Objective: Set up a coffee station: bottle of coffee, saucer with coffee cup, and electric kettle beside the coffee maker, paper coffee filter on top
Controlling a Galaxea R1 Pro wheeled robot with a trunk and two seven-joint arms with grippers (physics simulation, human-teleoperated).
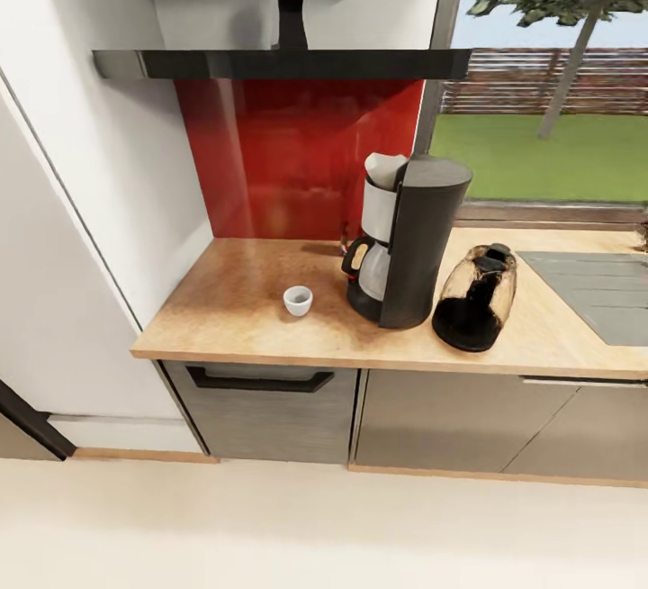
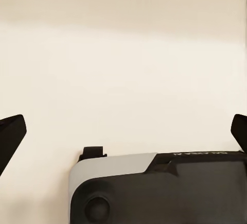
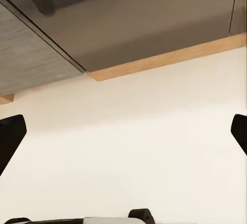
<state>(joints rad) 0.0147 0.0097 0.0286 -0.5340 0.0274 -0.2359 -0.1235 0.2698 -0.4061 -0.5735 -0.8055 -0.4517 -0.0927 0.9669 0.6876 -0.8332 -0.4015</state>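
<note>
So from your head cam the coffee maker (image 1: 414, 242) sits on the kitchen countertop (image 1: 243, 301) with the paper coffee filter (image 1: 385, 170) poking up from its white basket, the electric kettle (image 1: 475, 297) just beside it on the window side and the coffee cup (image 1: 298, 300) a little way off on the other side, straight on the wood. The bottle of coffee (image 1: 286, 4) is up on the kitchen shelf (image 1: 279, 64). Your left gripper (image 2: 123, 131) and right gripper (image 3: 123, 134) both have fingers spread wide with nothing between them, hanging over pale floor (image 3: 154, 147), the right one near the grey cabinet fronts (image 3: 31, 54).
</note>
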